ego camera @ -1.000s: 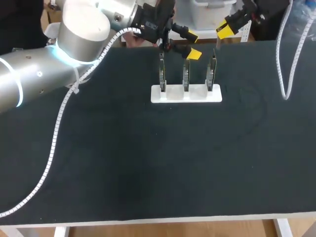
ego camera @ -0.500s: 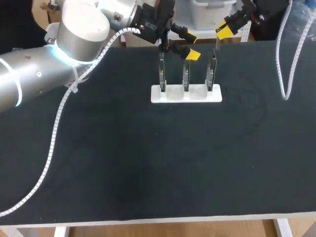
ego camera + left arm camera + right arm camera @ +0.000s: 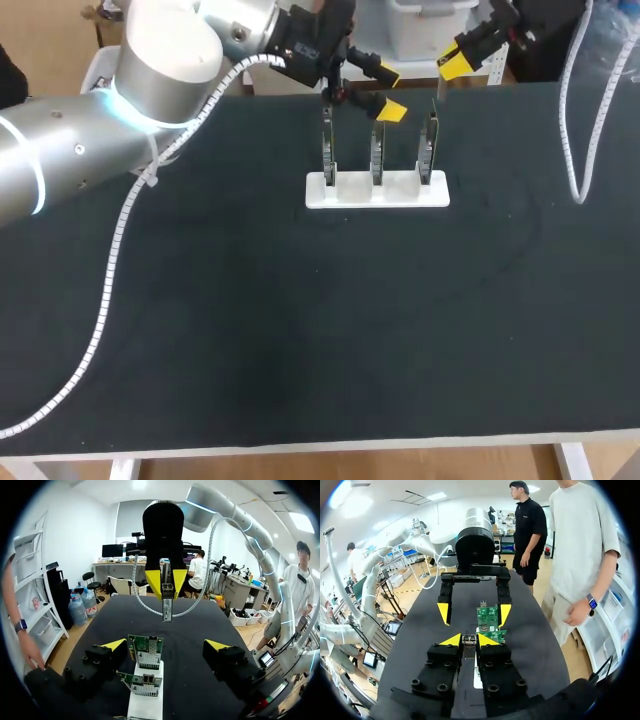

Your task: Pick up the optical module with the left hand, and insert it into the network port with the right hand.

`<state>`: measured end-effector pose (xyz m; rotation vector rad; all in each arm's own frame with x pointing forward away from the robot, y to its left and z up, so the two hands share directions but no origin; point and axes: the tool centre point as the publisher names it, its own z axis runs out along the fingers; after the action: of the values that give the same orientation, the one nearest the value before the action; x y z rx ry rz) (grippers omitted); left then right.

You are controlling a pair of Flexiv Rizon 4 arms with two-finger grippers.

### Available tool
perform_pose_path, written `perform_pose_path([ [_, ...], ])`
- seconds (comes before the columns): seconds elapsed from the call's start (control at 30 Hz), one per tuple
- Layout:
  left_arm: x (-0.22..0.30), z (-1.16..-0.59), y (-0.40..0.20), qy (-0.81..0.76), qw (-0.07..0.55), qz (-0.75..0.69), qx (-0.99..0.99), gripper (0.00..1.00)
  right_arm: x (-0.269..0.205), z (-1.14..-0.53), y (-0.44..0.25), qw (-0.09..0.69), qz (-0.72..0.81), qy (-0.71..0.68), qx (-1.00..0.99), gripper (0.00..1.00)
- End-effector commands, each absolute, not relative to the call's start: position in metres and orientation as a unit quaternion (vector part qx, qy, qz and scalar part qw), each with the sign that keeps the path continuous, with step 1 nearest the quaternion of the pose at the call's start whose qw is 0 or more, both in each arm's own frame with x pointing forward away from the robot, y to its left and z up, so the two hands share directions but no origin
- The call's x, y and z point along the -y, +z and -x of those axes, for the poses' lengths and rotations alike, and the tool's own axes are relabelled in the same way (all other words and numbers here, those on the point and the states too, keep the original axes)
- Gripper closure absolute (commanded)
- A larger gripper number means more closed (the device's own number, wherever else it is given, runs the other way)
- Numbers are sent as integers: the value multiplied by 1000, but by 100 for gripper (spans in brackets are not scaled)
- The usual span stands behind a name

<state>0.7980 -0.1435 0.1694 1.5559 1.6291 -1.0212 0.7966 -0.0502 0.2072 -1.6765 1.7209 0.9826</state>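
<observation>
The optical module (image 3: 167, 605), a slim metal bar, hangs between the yellow tips of my right gripper (image 3: 166, 582), which is shut on it above the far edge of the table. In the right wrist view the module (image 3: 469, 649) sits clamped in the right gripper (image 3: 469, 640). My left gripper (image 3: 388, 91) stands open facing it, just behind the rack, with nothing held; its fingers (image 3: 114, 644) are in the air above and beyond the boards. Three upright green network cards (image 3: 377, 150) stand in a white rack (image 3: 400, 192). In the head view the right gripper (image 3: 462, 58) is at the far edge.
A white spiral cable (image 3: 575, 130) of the right arm hangs down onto the black table (image 3: 300, 330) at the far right. The left arm's cable (image 3: 110, 270) trails across the left side. The rack sits near the far middle.
</observation>
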Motion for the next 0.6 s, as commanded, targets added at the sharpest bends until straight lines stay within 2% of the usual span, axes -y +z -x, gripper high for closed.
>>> perform_pose_path([
  [0.03,145,-800,169,-389,325,-596,-622,0,51,-792,207,273,621,361,-640,100],
  [0.6,147,-800,170,-389,324,-599,-620,0,52,-792,207,273,621,360,-640,100],
])
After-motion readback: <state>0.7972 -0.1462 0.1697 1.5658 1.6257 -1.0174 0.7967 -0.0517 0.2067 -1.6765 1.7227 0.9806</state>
